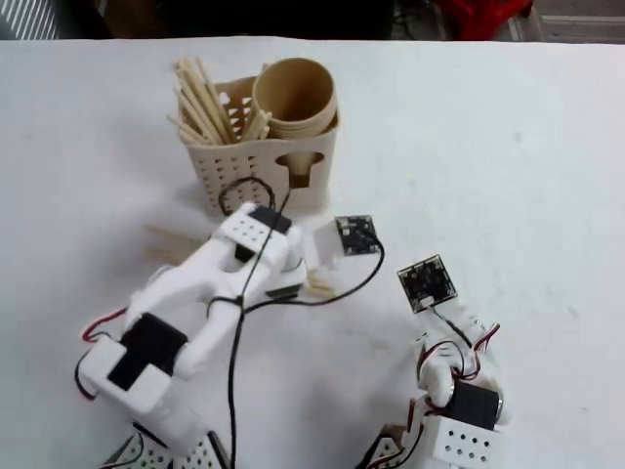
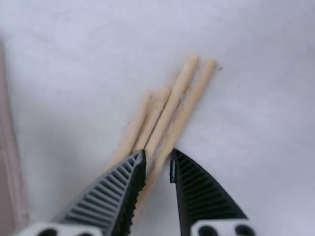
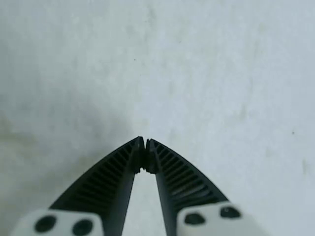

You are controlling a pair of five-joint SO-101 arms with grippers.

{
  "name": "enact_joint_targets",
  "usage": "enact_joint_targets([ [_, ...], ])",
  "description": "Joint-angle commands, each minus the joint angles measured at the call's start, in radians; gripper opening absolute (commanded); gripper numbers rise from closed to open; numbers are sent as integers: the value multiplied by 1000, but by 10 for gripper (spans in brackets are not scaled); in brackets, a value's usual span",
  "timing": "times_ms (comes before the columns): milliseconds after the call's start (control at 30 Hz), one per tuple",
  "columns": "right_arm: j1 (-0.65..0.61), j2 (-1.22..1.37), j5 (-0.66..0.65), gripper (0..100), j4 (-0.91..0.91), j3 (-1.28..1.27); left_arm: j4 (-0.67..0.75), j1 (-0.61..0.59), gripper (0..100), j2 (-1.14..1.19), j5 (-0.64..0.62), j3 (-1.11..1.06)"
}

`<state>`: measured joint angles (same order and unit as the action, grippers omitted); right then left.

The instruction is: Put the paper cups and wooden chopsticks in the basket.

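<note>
The left gripper (image 2: 157, 164), jaws slightly apart, straddles loose chopsticks (image 2: 170, 113) on the near side of the basket (image 1: 244, 168), while the right gripper (image 3: 144, 147), jaws together, hangs over bare counter (image 3: 221, 73).

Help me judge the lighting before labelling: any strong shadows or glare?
High view: even light, no glare on the table. Left wrist view: the chopsticks cast only faint, soft shadows. Right wrist view: a dim patch on the table beside the right gripper.

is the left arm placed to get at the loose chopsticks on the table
Probably yes: the left hand sits open right over the chopsticks, with nothing lying between them.
</note>
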<state>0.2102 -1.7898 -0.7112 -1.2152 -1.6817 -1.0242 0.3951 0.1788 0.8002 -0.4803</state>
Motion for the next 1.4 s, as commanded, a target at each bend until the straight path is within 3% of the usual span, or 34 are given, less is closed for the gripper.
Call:
enact_joint_targets([
  [0, 1, -7, -3, 18, -4, -9, -41, -24, 113, 54, -18, 72],
  [233, 1, -7, -3, 18, -4, -9, -77, -18, 105, 71, -18, 94],
  [500, 1, -7, -3, 18, -4, -9, -149, 44, 31, 70, -20, 100],
  [800, 1, -7, -3, 18, -4, -9, -153, 47, 37, 68, -17, 104],
  [933, 1, -7, -3, 18, -4, -9, -153, 41, 85, 70, 35, 94],
  [1367, 1, -7, -3, 18, -4, -9, -176, -1, 79, 81, 46, 81],
])
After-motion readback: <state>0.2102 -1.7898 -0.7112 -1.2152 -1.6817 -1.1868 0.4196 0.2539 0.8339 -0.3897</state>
